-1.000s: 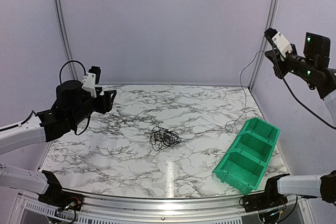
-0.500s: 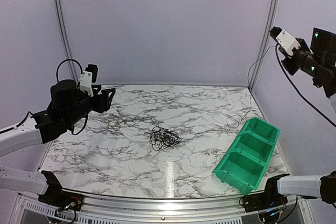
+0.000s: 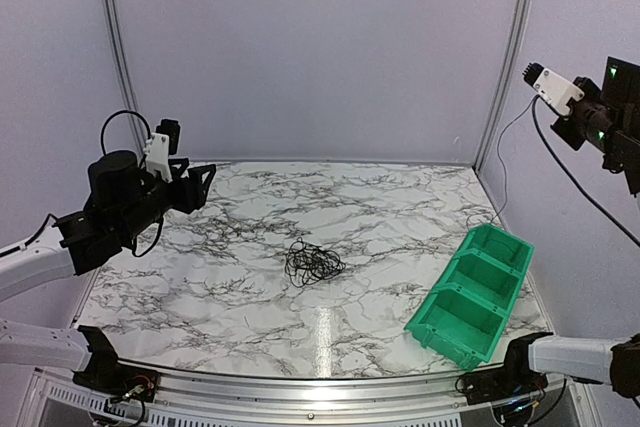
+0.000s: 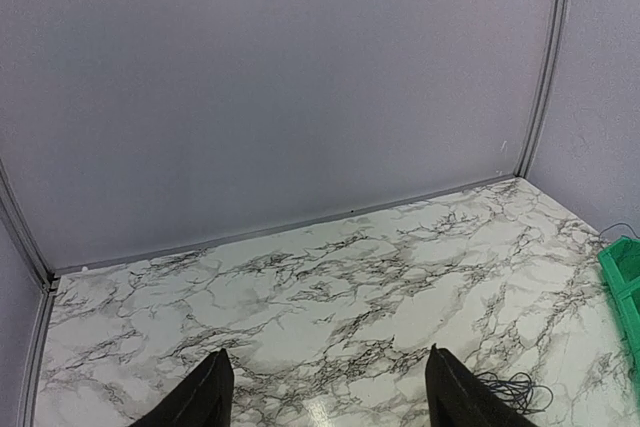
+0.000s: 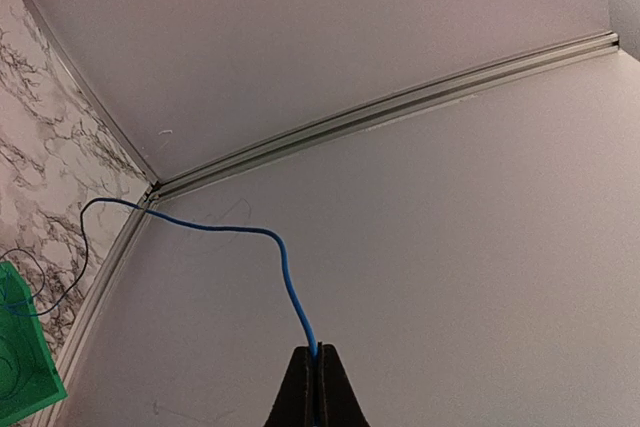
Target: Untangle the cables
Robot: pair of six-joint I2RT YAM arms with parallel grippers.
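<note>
Currently carrying one free strand: thin blue wire (image 5: 285, 277) pinched in closed right gripper (image 5: 318, 352), held high. Empty left gripper (image 4: 328, 355) wide. Loopy tangle of thin black cables (image 3: 313, 263) on marbled tabletop (image 3: 400, 197). Next, likely: lay strand apart from tangle.

On the table (image 3: 230, 287), a tangle of cables (image 3: 313, 263) lies near the middle. A bin (image 3: 470, 295) with 3 compartments sits to its right, by the table's edge. The left gripper (image 3: 203, 182) hangs above the table's left side. The right gripper (image 3: 533, 73) is high at the far right, and 1 cable (image 3: 499, 162) drops from it to the table just behind the bin.
</note>
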